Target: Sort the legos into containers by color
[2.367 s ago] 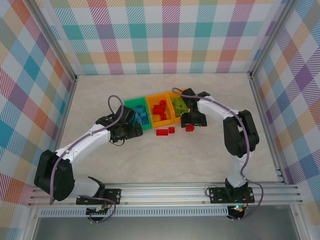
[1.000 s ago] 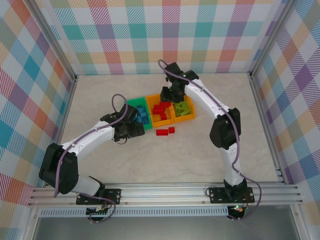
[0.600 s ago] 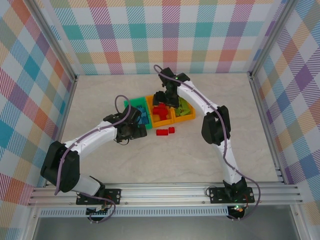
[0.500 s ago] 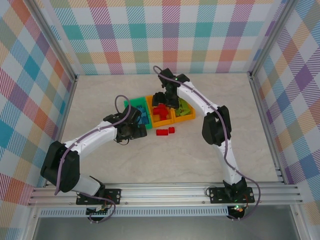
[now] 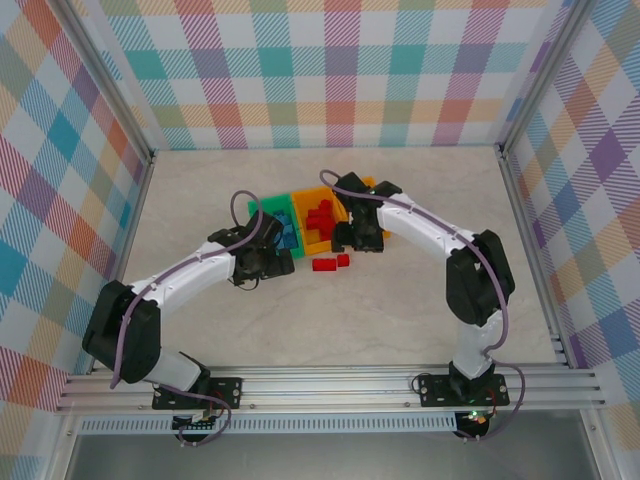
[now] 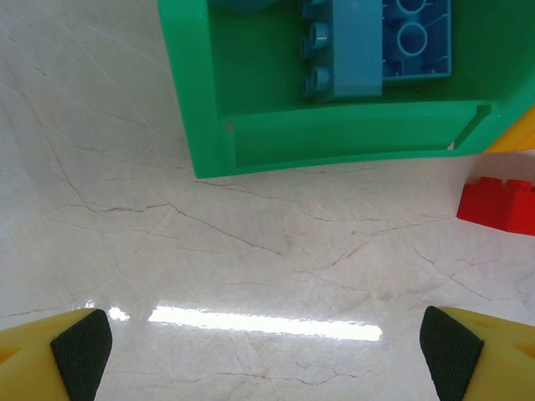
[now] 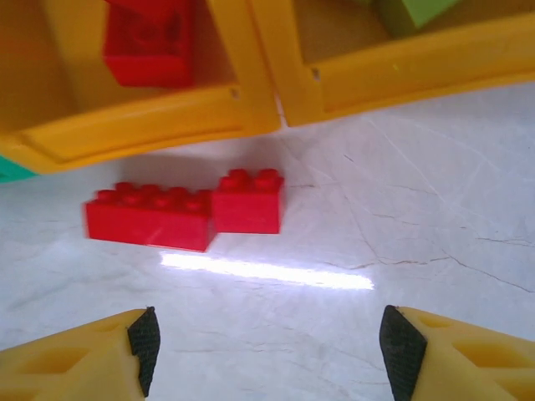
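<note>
Nearest to us on the pale marble table (image 5: 330, 330), the left gripper (image 6: 266, 347) hovers low over bare tabletop, just in front of the near wall of the green bin (image 6: 334, 138). Its fingers (image 6: 81, 342) stand wide apart and we see nothing between them.

A little to the right, two loose legos lie on the table in front of the bins: a long red brick (image 7: 150, 219) and a short red brick (image 7: 248, 200). They lie end to end and touching, the short one on the right, both on their sides, studs toward the bins.

The right gripper (image 7: 273, 349) hangs above these two, slightly to their right. Its fingers (image 7: 403, 351) are also apart and hold nothing; the bricks lie beyond the fingertips rather than between them.

Farther back, the three containers sit in a row, side by side and touching. The green bin on the left holds blue bricks (image 6: 376, 42). The middle orange bin (image 7: 142, 125) holds red bricks (image 5: 320, 215). In the right orange bin (image 7: 418, 58) we make out a lime brick (image 7: 414, 10) at its near end; in the top view the right arm covers most of that bin.
</note>
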Motion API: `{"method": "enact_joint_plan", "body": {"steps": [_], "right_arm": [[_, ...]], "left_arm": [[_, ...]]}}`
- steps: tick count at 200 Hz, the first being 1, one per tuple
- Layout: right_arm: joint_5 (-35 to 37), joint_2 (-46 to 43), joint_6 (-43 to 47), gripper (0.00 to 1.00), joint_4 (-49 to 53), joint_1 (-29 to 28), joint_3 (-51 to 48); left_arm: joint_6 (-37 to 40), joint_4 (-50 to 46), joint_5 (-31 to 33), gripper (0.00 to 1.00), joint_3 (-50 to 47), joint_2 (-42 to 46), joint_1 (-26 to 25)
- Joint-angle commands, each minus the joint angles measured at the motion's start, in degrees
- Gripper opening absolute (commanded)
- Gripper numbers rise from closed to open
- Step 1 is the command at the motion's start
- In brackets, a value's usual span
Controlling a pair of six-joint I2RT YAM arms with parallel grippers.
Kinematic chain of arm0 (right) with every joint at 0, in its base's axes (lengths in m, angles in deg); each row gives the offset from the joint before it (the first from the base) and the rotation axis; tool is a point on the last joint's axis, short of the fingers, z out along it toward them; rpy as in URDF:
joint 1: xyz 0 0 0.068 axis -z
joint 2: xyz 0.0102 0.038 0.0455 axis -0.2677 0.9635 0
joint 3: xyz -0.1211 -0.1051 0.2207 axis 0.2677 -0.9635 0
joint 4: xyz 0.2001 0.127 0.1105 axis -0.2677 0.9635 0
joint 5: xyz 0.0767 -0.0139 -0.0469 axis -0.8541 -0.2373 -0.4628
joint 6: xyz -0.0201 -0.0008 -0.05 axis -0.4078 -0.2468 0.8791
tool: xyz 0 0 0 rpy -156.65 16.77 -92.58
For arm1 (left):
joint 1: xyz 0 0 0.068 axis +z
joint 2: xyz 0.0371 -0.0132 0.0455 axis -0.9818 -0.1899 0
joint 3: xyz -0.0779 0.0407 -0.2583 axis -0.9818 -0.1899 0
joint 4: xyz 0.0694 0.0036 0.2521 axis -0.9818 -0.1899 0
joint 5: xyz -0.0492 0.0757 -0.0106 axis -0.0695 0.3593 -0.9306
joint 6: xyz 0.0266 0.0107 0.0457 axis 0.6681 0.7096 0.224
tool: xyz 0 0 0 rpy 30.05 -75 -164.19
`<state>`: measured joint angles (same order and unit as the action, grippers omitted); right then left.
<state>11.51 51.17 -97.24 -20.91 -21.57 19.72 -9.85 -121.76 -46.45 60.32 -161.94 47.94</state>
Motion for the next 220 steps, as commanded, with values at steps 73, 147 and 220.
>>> {"method": "enact_joint_plan", "body": {"steps": [73, 147, 220], "right_arm": [[-0.4, 7.3, 0.2, 0.69, -4.0, 0.2, 1.3], [-1.2, 8.9, -0.4, 0.69, -5.3, 0.0, 1.4], [0.6, 9.9, -0.5, 0.53, -3.2, 0.1, 1.0]], "left_arm": [[0.1, -1.6, 0.9, 0.97, 1.1, 1.1, -0.9], [-0.4, -1.7, 0.9, 0.97, 1.5, 0.8, -0.9], [-0.4, -2.1, 1.2, 0.97, 1.7, 0.8, -0.9]]}}
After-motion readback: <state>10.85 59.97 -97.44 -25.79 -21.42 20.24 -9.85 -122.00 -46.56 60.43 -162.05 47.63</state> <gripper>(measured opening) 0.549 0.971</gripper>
